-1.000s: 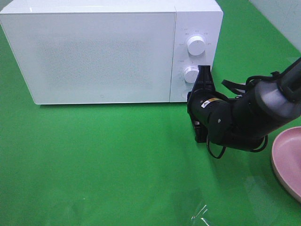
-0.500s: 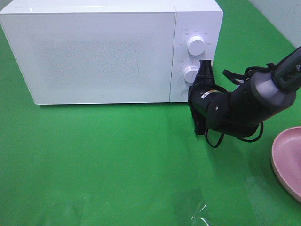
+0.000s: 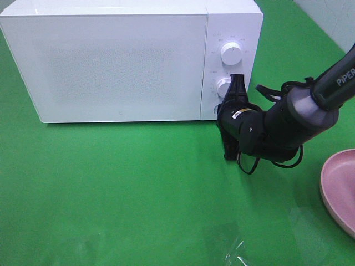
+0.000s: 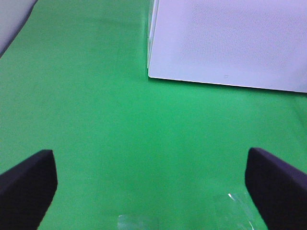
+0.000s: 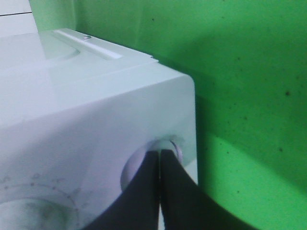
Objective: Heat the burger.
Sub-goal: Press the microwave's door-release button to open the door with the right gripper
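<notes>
Right gripper [image 5: 159, 154], jaws closed, is pointing at microwave [image 3: 122, 66] bottom button [image 5: 175, 143]; left gripper [image 4: 152, 187] is hanging wide open over green surface [image 3: 111, 194].

On table [image 3: 111, 194], microwave [image 3: 111, 61] sits at back, knob panel [image 3: 239, 33] on its right side. The right gripper [image 3: 221, 109] is against that panel's lower part. The plate [image 3: 339, 188] lies at right edge, well apart from microwave.

The microwave [image 3: 122, 66] door's frosted front hides whatever is inside, and its panel markings [image 3: 224, 40] are too small to read. In the high view the plate [image 3: 339, 191] is cut by the edge at 4 o'clock, and the right arm [image 3: 333, 83] at 3. The right gripper [image 5: 159, 165] covers most of the button [image 5: 176, 143]. A clear scrap [image 3: 236, 252] at 6 cannot be identified. The left fingers [image 4: 26, 189] show only their tips.
</notes>
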